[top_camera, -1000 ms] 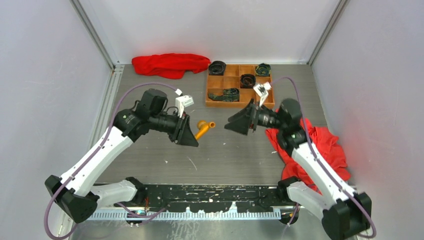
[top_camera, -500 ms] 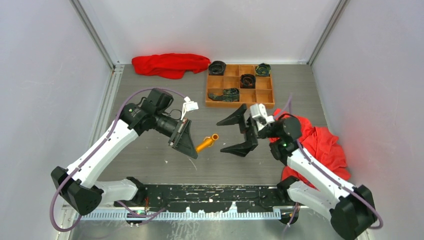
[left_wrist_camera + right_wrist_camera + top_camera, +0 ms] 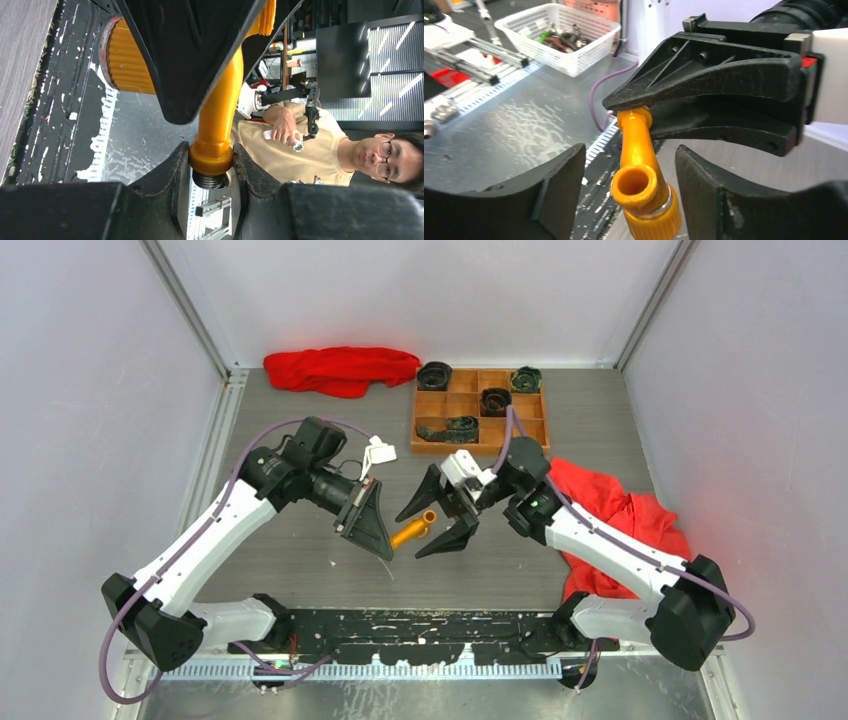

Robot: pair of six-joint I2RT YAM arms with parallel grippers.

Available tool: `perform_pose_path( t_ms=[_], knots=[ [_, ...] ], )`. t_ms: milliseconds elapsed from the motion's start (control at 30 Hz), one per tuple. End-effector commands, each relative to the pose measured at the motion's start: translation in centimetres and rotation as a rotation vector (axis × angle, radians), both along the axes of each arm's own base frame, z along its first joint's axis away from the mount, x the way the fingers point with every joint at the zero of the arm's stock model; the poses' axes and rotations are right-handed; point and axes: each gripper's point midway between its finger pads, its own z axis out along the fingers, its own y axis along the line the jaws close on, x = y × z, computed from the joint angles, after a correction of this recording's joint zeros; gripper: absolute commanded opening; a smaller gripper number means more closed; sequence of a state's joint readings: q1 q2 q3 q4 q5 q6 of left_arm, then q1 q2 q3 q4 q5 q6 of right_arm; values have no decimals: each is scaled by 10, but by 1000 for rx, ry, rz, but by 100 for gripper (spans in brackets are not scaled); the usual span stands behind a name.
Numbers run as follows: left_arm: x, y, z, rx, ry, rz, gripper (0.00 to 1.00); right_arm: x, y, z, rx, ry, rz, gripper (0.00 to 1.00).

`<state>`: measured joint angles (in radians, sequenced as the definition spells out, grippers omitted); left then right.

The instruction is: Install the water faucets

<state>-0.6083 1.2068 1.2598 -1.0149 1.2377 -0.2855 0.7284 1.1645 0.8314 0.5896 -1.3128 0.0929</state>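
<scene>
Orange faucet (image 3: pixel 412 531) only partly on show
From above, its near end vanishes between the left gripper's (image 3: pixel 388 540) fingers. In that wrist's view a finger (image 3: pixel 200 60) of the right gripper (image 3: pixel 626 155) covers its middle. The right wrist view crops its collar at the bottom edge. The red cloth (image 3: pixel 645 520) runs under the right arm (image 3: pixel 600 540).

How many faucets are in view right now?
At least 1. The orange faucet is clamped in the left claw, its free end between the right claw's open fingers. Other, metal ones seem to show in and near the white basket; one may be hidden.
</scene>
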Motion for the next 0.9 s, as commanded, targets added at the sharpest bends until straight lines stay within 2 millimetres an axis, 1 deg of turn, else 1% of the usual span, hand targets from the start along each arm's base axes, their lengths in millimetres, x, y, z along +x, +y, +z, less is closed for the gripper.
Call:
perform_pose_path(
  t_ms=[0, 133, 200, 233, 267, 333, 367, 433, 467, 567, 633, 667, 700, 733, 767, 800, 867],
  knots=[
    [-8, 4, 15, -49, 4, -26, 0, -10, 2, 6, -33, -18, 95, 64],
    [-7, 4, 16, -48, -10, -21, 0, -10, 5, 3, -70, 0, 120, 40],
    [-5, 3, 17, -43, -20, -14, 0, -11, 5, 1, -87, 14, 128, 19],
    [-4, 3, 17, -41, -26, -10, 0, -12, 6, 0, -95, 23, 129, 6],
    [-3, 2, 17, -36, -37, -2, 1, -11, 6, -3, -104, 34, 118, 1],
    [4, 2, 13, 2, -75, 36, 26, -3, 9, -7, -122, 55, 42, 1],
    [8, 2, 12, 20, -97, 58, 34, 3, 11, -9, -129, 66, -20, 1],
    [17, 4, 9, 65, -160, 117, 43, 20, 13, -14, -136, 122, -184, 1],
    [22, 6, 9, 84, -199, 154, 45, 28, 13, -11, -110, 143, -257, 1],
    [43, 18, 7, 155, -345, 300, 52, 46, 0, -4, -40, 273, -458, 1],
    [60, 30, 8, 189, -466, 421, 65, 55, -12, 4, 20, 388, -563, 1],
    [69, 37, 9, 200, -525, 496, 70, 60, -18, 9, 48, 450, -602, 1],
    [79, 42, 14, 188, -571, 587, 80, 64, -23, 13, 61, 521, -632, 1],
    [90, 48, 17, 175, -606, 686, 91, 68, -26, 15, 57, 593, -648, 1],
    [94, 53, 26, 133, -646, 762, 98, 71, -27, 15, 43, 660, -654, 1],
    [97, 54, 29, 101, -665, 794, 100, 73, -26, 15, 28, 726, -638, 1],
    [100, 52, 30, 81, -673, 802, 100, 72, -23, 15, 5, 853, -580, 1]
  ],
)
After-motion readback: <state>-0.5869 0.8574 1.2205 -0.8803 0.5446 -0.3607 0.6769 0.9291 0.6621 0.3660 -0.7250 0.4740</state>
